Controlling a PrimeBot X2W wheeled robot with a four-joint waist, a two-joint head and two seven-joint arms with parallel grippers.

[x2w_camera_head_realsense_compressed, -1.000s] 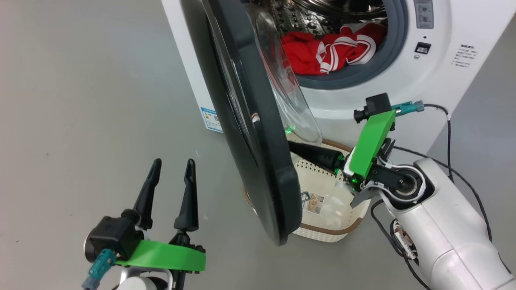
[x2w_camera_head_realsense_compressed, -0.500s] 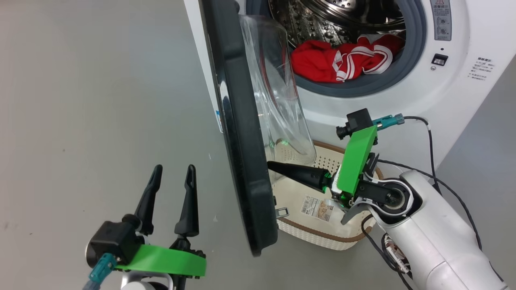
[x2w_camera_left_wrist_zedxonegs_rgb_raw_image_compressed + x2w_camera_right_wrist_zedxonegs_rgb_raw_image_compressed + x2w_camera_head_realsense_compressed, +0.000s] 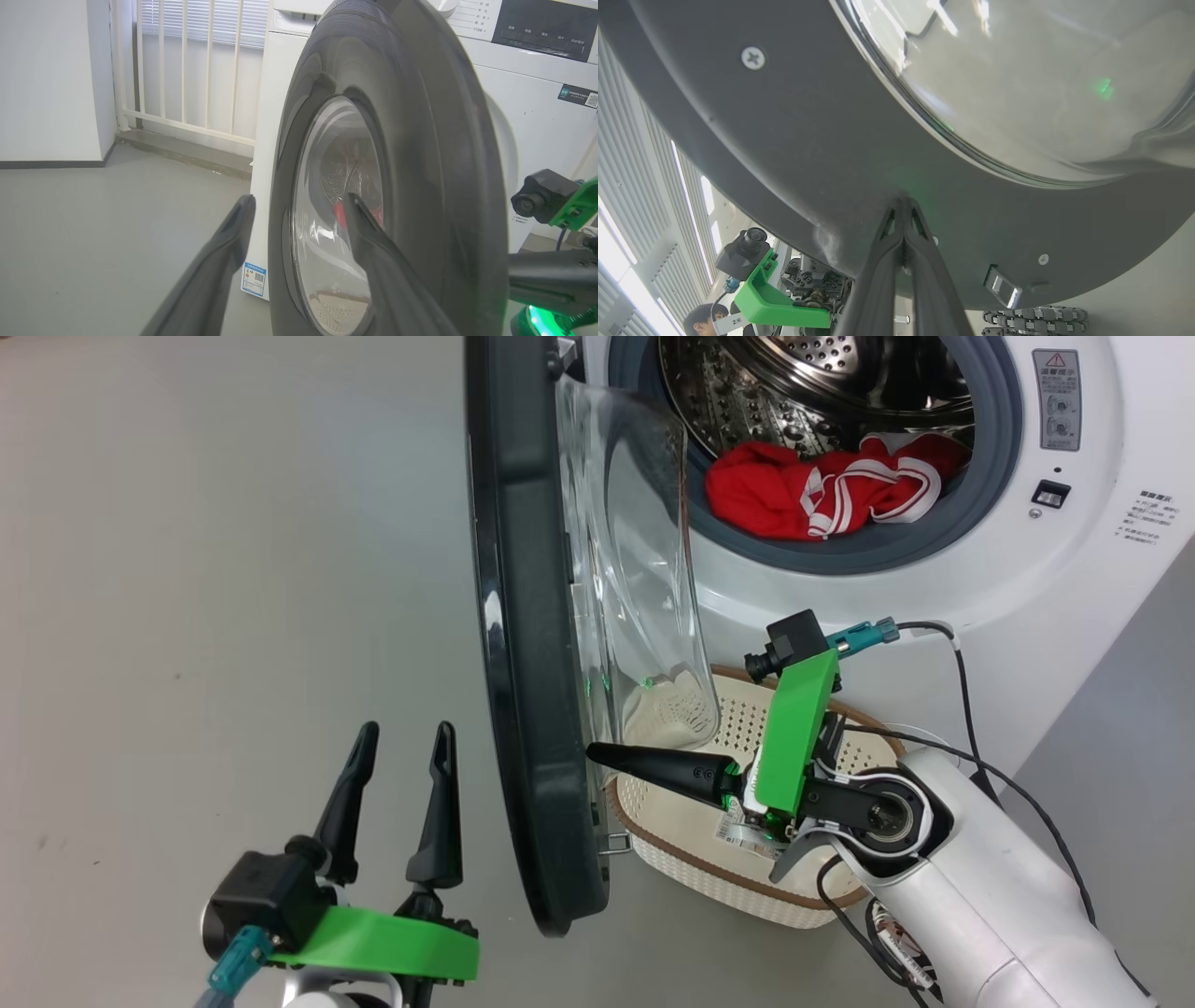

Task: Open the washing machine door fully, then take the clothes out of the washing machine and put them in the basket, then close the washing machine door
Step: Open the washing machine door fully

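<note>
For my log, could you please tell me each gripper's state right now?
Left gripper: open, empty.
Right gripper: shut, tips against the round black-rimmed glass washing machine door.

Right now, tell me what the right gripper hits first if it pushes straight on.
The washing machine door: the right gripper has its shut tips apparently pressed against the door's black inner rim.

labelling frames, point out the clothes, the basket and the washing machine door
the clothes (image 3: pixel 766 495), head view, on the red fabric
the basket (image 3: pixel 738 723), head view, perforated inner wall
the washing machine door (image 3: pixel 523 709), head view, black rim
</note>
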